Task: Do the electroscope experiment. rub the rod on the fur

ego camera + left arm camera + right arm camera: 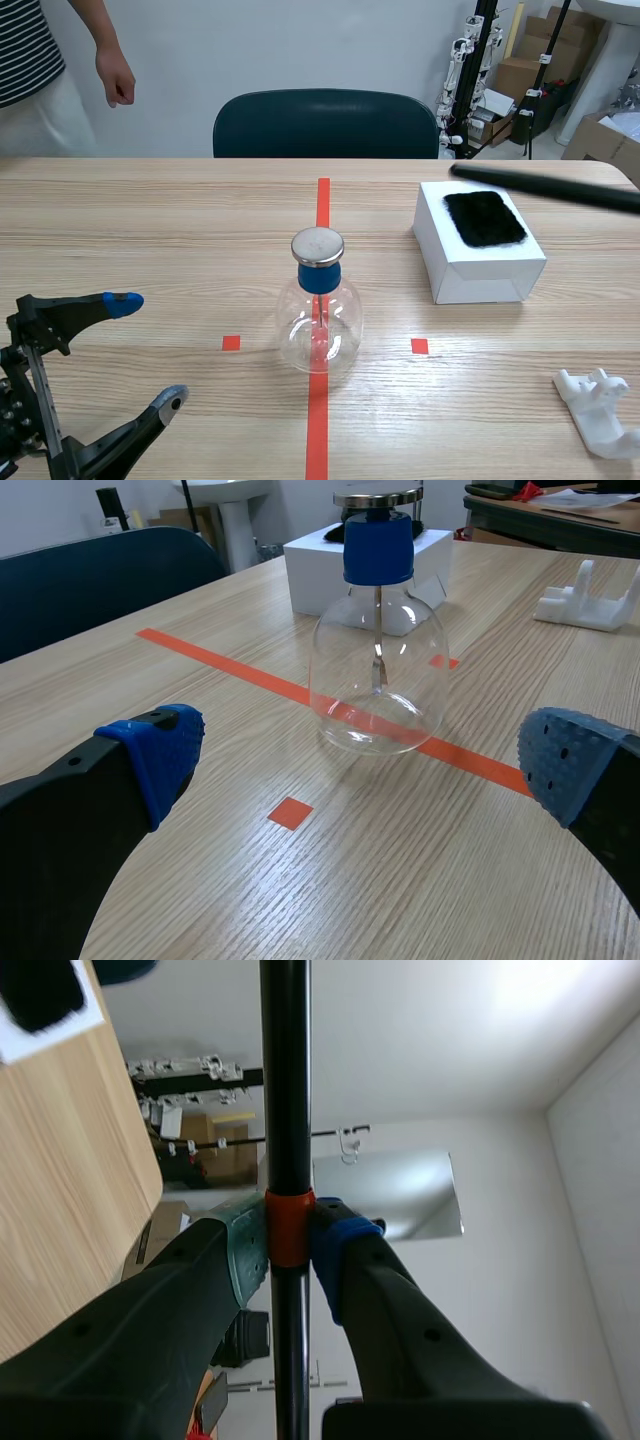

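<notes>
Right gripper [290, 1245] clamped the rod [540, 184] near the fur [485, 218], two o'clock from the electroscope [319, 320], left gripper [148, 350] agape; a steep stroke might have shoved the white box [470, 275].

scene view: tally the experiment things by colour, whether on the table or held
black: 2, rod and fur pad
white: 2, box and plastic stand
clear glass: 1, electroscope
total: 5
</notes>
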Action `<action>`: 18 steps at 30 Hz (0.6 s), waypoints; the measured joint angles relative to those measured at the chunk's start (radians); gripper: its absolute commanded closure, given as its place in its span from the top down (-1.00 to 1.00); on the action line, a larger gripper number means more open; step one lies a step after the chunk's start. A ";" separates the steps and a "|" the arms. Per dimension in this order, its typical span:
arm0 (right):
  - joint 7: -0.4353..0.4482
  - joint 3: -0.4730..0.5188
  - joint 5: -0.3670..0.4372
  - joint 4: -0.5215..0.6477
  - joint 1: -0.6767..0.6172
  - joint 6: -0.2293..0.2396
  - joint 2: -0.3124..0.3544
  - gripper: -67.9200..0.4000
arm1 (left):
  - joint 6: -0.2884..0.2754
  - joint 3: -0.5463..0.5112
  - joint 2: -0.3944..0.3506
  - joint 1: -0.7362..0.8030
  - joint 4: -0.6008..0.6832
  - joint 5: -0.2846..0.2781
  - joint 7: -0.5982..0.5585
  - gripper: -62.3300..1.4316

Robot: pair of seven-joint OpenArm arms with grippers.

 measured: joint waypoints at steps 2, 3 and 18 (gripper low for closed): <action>-0.026 0.040 0.040 -0.002 0.001 0.019 0.024 -0.98 | 0.000 0.000 0.000 0.000 0.000 0.000 0.000 1.00; -0.039 0.056 0.058 -0.006 0.006 0.025 0.035 -0.98 | 0.000 0.000 0.000 0.000 0.000 0.000 0.000 1.00; -0.128 0.144 0.055 -0.344 0.401 0.227 0.207 -0.98 | 0.000 0.000 0.000 0.000 0.000 0.001 0.000 1.00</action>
